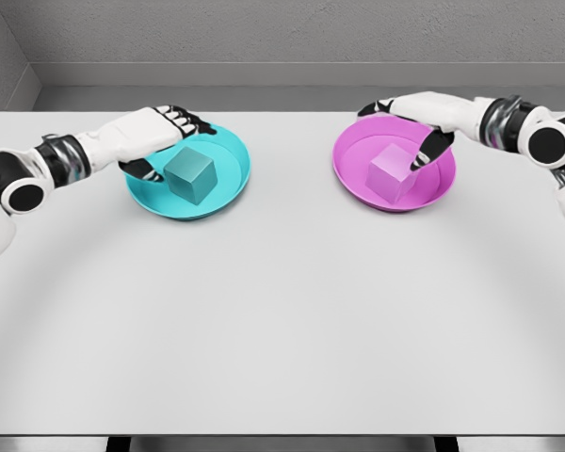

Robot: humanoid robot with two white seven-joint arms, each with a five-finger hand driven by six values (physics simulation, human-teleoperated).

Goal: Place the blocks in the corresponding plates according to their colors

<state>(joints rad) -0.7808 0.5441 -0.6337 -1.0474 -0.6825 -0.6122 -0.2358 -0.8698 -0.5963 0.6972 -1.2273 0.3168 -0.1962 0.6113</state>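
A teal block (189,176) was seen resting inside the teal plate (228,193), and a pink block (393,170) inside the pink plate (433,193), so that each colour was matched to its dish on the white table (282,330). The left hand (160,137) was held over the far-left rim of the teal plate, its dark-tipped fingers (151,172) spread beside the block; contact with the block could not be confirmed, and the hand was judged to be released rather than grasping. The right hand (419,132) was arched over the far side of the pink plate, one finger (426,155) reaching down just beside the pink block, with nothing visibly clasped. The blocks were set near each plate's middle, presumably so that they would sit flat and clear of the sloping rims. The sorting was judged complete, with only the arms' withdrawal left.
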